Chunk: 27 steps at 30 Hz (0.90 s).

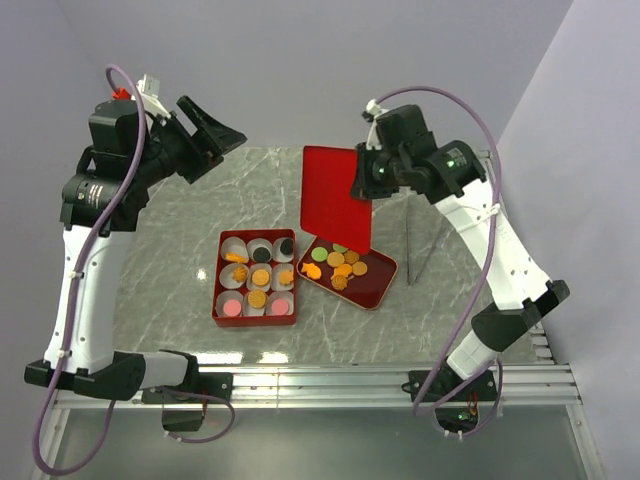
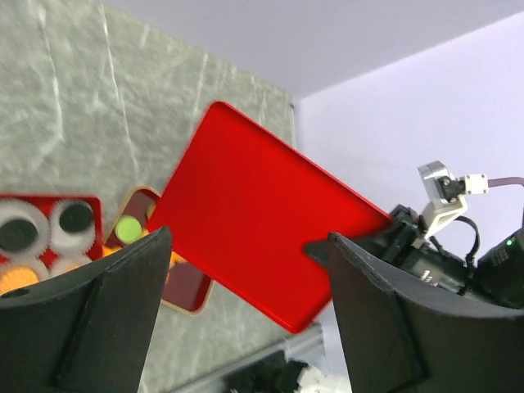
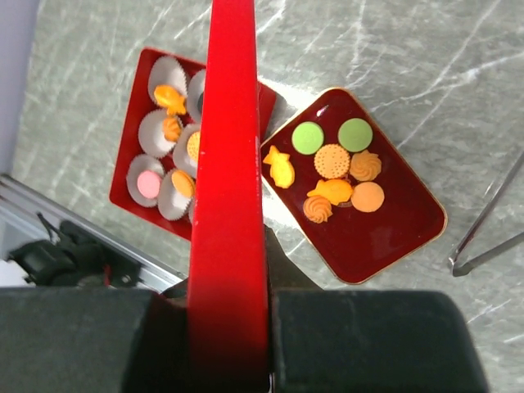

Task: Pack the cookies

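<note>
Right claw [image 1: 366, 186] was clenched on the red lid [image 1: 332, 192], gripping its right edge. In the right wrist view we saw the lid edge-on, pinched between both fingers. Left claw [image 1: 214, 148] was released, jaws wide apart and holding nothing. It was raised at the upper left of the top view, well apart from everything on the bench [image 1: 160, 260].

The cookies [image 1: 342, 263] sat in two places. Some lay loose on the dark red tray [image 1: 378, 291], right of centre. The others were in the paper cups [image 1: 232, 247] of the red box [image 1: 217, 303], just left of the tray. We could not tell whether box and tray touched. Tongs [image 1: 410, 240] lay on the bench right of the tray, untouched.

Key relation: the lid hung tilted above the tray's upper left end, its long axis running top to bottom of the frame. The box lay down and to the left of the right claw, past the lid's lower edge. In the right wrist view the box sat upper left and the tray upper right, with the lid's edge crossing the box's right-hand cups.

We judged the right arm nearer to both box and tray, and the left arm farther off. Any closing move would carry the lid down-left onto the box. With cookies not yet off the tray, we judged packing unfinished.
</note>
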{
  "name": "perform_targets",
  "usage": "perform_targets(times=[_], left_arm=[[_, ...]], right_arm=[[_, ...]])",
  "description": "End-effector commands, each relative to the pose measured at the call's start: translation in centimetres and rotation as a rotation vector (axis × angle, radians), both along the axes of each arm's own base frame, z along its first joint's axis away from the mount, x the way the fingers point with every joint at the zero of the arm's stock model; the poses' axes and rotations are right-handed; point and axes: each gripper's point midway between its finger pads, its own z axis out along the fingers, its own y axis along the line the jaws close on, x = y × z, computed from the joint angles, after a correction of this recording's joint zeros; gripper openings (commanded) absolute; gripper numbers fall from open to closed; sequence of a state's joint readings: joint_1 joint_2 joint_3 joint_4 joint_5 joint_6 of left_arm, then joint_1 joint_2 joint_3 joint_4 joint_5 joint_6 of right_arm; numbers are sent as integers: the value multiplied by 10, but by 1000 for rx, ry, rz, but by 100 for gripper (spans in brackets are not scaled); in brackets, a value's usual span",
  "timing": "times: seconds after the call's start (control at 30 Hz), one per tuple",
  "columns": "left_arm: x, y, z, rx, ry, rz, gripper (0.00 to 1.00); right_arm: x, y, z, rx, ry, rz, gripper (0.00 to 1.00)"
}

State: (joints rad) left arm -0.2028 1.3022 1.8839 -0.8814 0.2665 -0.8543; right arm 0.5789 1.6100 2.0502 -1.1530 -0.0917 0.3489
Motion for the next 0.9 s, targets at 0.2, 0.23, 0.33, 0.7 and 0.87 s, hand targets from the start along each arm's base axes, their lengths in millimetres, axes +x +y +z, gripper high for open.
perform_targets(times=[0.2, 0.23, 0.33, 0.7, 0.87], left_arm=[[-13, -42, -39, -185, 263, -214, 84], [-13, -43, -42, -184, 276, -221, 84], [-11, -47, -44, -180, 312, -250, 87], [-7, -50, -53, -228, 358, -200, 95], [-13, -67, -60, -203, 390, -216, 96]], right_arm=[[-5, 17, 24, -142, -242, -24, 0], [0, 15, 23, -202, -281, -54, 0], [-8, 34, 26, -264, -349, -20, 0], [-33, 60, 43, -245, -532, 45, 0], [-46, 77, 50, -243, -594, 108, 0]])
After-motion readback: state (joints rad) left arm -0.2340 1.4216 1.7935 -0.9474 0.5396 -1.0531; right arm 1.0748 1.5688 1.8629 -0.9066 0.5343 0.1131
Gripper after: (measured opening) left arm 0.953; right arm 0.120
